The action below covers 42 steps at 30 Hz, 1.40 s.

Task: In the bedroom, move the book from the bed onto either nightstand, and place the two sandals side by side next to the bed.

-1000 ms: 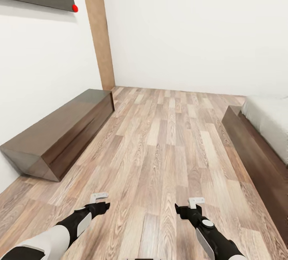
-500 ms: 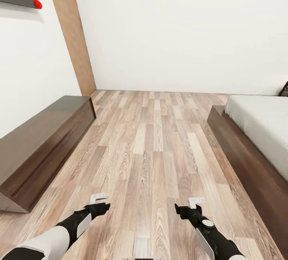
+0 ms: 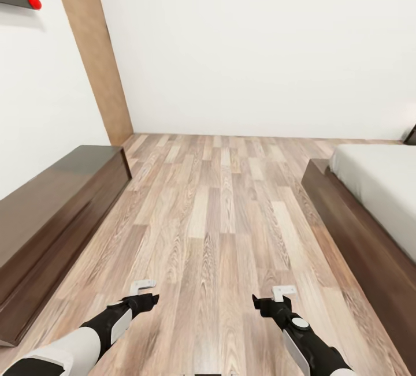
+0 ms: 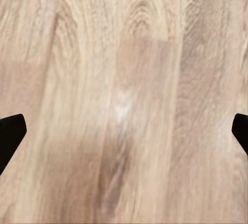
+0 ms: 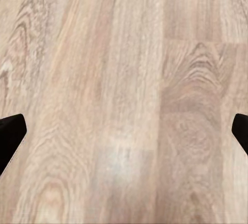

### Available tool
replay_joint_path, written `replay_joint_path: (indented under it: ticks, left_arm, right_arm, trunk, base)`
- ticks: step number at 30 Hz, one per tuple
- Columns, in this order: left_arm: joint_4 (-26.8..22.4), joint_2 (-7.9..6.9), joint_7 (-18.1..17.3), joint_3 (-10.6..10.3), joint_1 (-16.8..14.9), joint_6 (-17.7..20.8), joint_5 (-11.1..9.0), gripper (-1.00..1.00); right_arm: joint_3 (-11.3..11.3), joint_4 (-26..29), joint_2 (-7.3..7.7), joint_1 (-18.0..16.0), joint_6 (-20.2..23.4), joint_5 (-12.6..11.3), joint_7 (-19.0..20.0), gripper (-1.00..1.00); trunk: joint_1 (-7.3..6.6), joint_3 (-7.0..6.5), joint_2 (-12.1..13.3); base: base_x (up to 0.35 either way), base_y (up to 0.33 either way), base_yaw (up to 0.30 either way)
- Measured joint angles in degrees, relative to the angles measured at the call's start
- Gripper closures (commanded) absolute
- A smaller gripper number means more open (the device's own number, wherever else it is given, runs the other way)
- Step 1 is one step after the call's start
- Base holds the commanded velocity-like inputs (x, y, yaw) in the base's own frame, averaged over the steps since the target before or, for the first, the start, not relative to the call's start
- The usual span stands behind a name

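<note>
along the right edge of the head view lay the bed (image 3: 375,191), its off-white mattress sitting on a dark-brown frame that ran down toward the lower right corner. at the far right edge, just above the mattress, a small dark shape showed, too little of it for you to tell what it was. across the frame, on the left, a long low dark-brown cabinet (image 3: 52,214) stood against the white wall, and a tan vertical panel (image 3: 92,47) rose in the upper left beside a dark board with red dots (image 3: 33,0). between bed and cabinet stretched the wood-plank floor (image 3: 225,203), up to the white far wall.

your two arms reached in at the bottom of the frame. your left hand (image 3: 142,290) hung over the floor at lower left, and your right hand (image 3: 282,294) at lower centre-right, well apart from each other. in each wrist view the dark fingertips (image 4: 10,131) (image 5: 10,131) sat at opposite edges with bare planks between them, so both hands were spread wide and held nothing.
</note>
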<state>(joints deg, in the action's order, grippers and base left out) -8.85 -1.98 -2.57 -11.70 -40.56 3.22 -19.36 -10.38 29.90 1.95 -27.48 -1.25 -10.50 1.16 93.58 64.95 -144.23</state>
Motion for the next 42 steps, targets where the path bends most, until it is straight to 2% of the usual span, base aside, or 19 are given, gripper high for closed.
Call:
replay_joint_path:
  ticks: [6, 33, 42]
  left_arm:
    - [0.0, -0.07, 0.0, 0.0, 0.0, 0.0, 0.0, -1.0]
    - [0.0, -0.09, 0.0, 0.0, 0.1, 0.0, -0.1, -1.0]
    - [0.0, -0.08, 0.0, 0.0, 0.0, 0.0, -0.1, -1.0]
  right_arm:
    - [0.0, 0.0, 0.06, 0.0, 0.0, -0.1, 0.1, -1.0]
    - [0.0, 0.0, 0.0, 0.0, 0.1, -0.1, -0.2, -1.0]
    - [0.0, 0.0, 0.01, 0.0, 0.1, -0.2, -0.1, -1.0]
  trunk:
    - [-0.13, -1.1, 0.1]
    - [-0.13, -1.11, 0.1]
    - [-0.13, -1.11, 0.1]
  base:
    - [0.334, 0.0, -0.001]
    - [0.335, 0.0, 0.0]
    - [0.335, 0.0, -0.1]
